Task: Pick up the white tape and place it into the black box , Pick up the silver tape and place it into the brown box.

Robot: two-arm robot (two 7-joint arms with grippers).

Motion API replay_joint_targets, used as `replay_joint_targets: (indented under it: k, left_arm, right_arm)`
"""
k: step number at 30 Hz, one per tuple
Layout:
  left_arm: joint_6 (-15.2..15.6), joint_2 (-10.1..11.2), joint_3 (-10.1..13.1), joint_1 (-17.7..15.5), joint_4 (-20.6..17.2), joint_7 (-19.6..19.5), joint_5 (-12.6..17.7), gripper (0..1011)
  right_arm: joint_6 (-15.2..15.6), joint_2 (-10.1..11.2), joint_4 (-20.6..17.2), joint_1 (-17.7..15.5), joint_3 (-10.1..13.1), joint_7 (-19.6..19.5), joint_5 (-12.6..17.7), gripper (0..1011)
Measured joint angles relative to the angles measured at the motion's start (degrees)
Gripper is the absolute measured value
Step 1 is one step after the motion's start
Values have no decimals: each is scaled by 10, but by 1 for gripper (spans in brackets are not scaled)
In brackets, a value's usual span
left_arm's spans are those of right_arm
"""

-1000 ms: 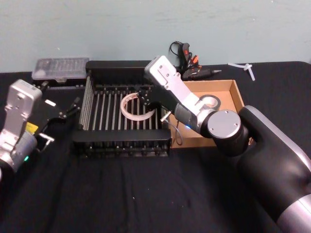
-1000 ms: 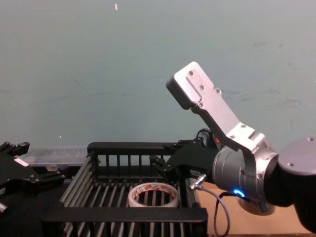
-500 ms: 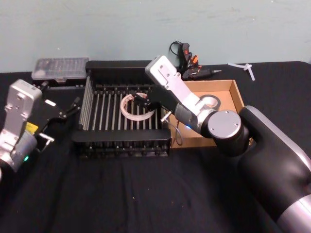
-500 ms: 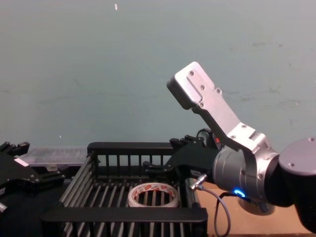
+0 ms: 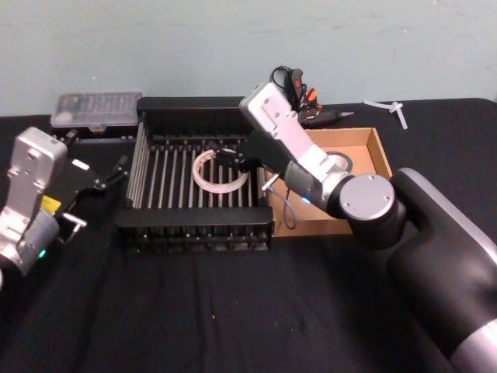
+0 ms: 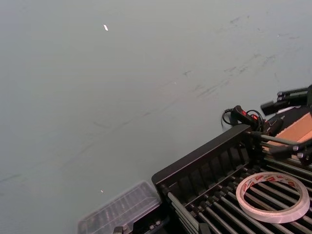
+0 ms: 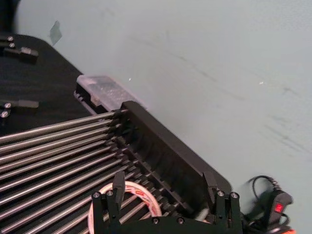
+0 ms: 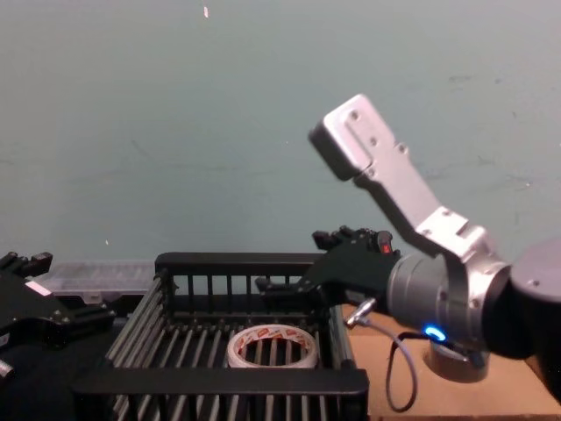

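The white tape (image 5: 217, 171) lies flat on the slatted floor of the black box (image 5: 194, 233), toward its right side; red print shows on its core (image 8: 273, 348). My right gripper (image 5: 235, 155) hovers open just above and behind the roll, touching nothing; both fingers (image 7: 118, 183) stand wide apart over the white tape (image 7: 146, 200). The silver tape (image 5: 337, 162) rests in the brown box (image 5: 377, 148), partly hidden by my right arm. My left gripper (image 5: 105, 180) stays parked to the left of the black box. The white tape (image 6: 273, 196) also shows in the left wrist view.
A clear plastic case (image 5: 97, 109) sits behind the crate's left corner. Black tools with red parts and cables (image 5: 303, 101) lie behind the brown box, and a white plastic piece (image 5: 392, 109) lies at the back right. Bare black cloth covers the table's front.
My right gripper's jaws have spread wide and let go of the white tape, which now lies on the crate floor. The gripper has risen a little and drawn back to the right.
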Motion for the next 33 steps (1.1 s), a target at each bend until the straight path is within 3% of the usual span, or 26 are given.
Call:
replay_joint_targets:
  k: [9,17,26,33]
  left_arm:
    - [0,0,0,0,0,0,0,1001]
    - [0,0,0,0,0,0,0,1001]
    - [0,0,0,0,0,0,0,1001]
    - [0,0,0,0,0,0,0,1001]
  right_arm:
    - [12,23,-59,-25,29,-11,9,1002]
    - [29,55,-112,-57,74,-36,11,1002]
    - [48,79,-143,-95,123,-57,10,1002]
    - [60,85,-150,-120,150,-65,6,1002]
